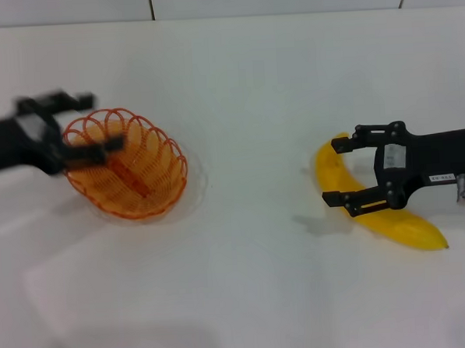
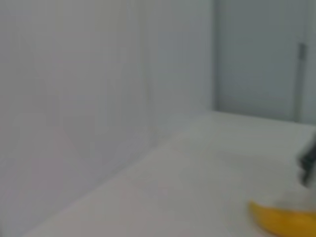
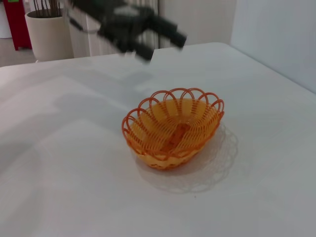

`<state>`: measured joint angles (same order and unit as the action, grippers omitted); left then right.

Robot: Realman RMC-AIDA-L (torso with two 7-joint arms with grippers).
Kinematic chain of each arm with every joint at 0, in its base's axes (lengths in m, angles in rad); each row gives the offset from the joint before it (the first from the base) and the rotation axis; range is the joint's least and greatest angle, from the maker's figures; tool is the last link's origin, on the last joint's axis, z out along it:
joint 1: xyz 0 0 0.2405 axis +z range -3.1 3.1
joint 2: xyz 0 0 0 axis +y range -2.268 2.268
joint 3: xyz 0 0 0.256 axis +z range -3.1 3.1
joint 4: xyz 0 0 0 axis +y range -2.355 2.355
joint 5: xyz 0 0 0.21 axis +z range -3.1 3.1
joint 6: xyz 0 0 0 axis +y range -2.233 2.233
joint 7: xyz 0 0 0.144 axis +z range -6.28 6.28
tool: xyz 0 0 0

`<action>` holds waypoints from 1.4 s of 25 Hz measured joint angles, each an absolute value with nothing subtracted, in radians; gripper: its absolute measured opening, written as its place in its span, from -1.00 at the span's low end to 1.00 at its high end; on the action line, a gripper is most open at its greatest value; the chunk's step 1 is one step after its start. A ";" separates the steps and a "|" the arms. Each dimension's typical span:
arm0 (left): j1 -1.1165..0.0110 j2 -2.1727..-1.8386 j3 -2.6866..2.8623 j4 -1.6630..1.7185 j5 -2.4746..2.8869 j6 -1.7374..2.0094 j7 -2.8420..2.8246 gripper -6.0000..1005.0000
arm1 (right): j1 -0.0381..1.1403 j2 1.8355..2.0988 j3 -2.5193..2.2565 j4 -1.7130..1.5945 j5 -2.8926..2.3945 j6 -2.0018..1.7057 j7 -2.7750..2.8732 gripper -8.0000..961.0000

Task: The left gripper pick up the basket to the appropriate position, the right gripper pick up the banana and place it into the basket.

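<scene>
The orange wire basket point(image 1: 143, 182) stands upright on the white table at the left; it also shows in the right wrist view point(image 3: 173, 131). My left gripper point(image 1: 103, 122) is open and blurred at the basket's left rim. In the right wrist view, the left gripper point(image 3: 165, 47) hangs beyond the basket and apart from it. The yellow banana point(image 1: 411, 227) lies on the table at the right; its end shows in the left wrist view point(image 2: 286, 219). My right gripper point(image 1: 334, 172) is open, and its fingers hover above the banana's far end.
The white table point(image 1: 244, 103) runs back to a pale wall. In the right wrist view a cream plant pot point(image 3: 47, 32) and a red object point(image 3: 15, 24) stand on the floor beyond the table's edge.
</scene>
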<state>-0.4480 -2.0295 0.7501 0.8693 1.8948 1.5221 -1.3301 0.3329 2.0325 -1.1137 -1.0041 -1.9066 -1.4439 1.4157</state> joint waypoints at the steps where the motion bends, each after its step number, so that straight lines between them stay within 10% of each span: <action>1: -0.441 -2.030 0.727 0.899 1.892 1.522 -1.367 0.72 | 0.334 2.032 -1.114 -1.003 -1.907 -1.443 1.416 0.85; 6: -0.426 -2.017 0.656 1.019 1.920 1.477 -1.585 0.72 | 0.341 2.033 -1.117 -1.001 -1.911 -1.442 1.416 0.85; 18: -0.597 -1.867 0.667 0.851 2.192 1.444 -1.832 0.72 | 0.366 2.033 -1.123 -0.963 -1.918 -1.442 1.410 0.85; 35: -0.736 -1.896 0.690 0.753 2.464 1.357 -1.827 0.71 | 0.371 2.033 -1.125 -0.963 -1.918 -1.451 1.417 0.85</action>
<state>-0.7362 -1.8960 0.6905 0.7533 2.4636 1.3568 -1.8273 0.3713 2.0325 -1.1248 -0.9632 -1.9175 -1.4509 1.4170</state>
